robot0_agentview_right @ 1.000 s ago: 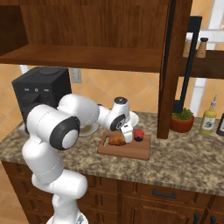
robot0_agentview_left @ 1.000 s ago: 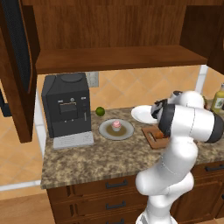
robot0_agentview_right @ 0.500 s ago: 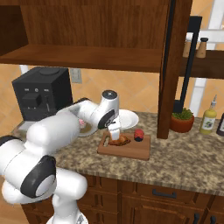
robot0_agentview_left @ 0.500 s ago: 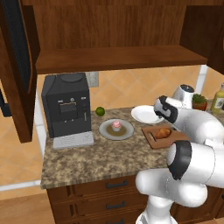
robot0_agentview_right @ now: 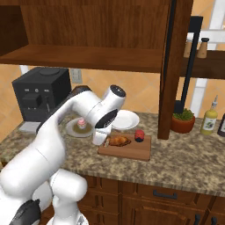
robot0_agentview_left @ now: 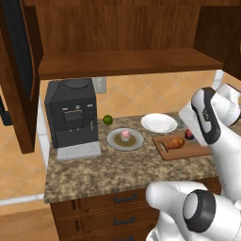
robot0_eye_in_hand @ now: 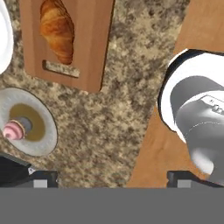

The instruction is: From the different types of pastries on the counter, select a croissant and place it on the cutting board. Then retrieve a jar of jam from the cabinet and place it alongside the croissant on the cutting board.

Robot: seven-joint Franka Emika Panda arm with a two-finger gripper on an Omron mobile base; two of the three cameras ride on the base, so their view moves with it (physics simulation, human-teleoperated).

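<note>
The golden croissant (robot0_agentview_right: pixel 117 141) lies on the left half of the reddish wooden cutting board (robot0_agentview_right: pixel 132 152). The red-lidded jar of jam (robot0_agentview_right: pixel 139 135) stands just right of it on the same board. My gripper (robot0_agentview_right: pixel 98 139) hangs at the board's left end, open, holding nothing. In the hand view its fingertips (robot0_eye_in_hand: pixel 42 178) stand wide apart over bare granite counter (robot0_eye_in_hand: pixel 109 127), with the croissant (robot0_eye_in_hand: pixel 57 29) and board (robot0_eye_in_hand: pixel 94 48) up ahead. In the left base view the croissant (robot0_agentview_left: pixel 176 142) and jar (robot0_agentview_left: pixel 189 135) sit beside my arm. The pink cupcake (robot0_agentview_right: pixel 81 123) sits left of the board. The cabinet (robot0_agentview_left: pixel 127 63) hangs overhead with its doors open.
The cupcake rests on a round grey plate (robot0_agentview_left: pixel 134 143), with a white plate (robot0_agentview_left: pixel 159 123) behind the board. A black coffee machine (robot0_agentview_left: pixel 71 115) and a lime (robot0_agentview_left: pixel 108 119) stand at the left. A potted plant (robot0_agentview_right: pixel 183 120) and a yellowish bottle (robot0_agentview_right: pixel 209 118) are at the right.
My gripper has drawn away from the jar, moving left along the board past the croissant to its left end. The jar and croissant have stayed where they were.
</note>
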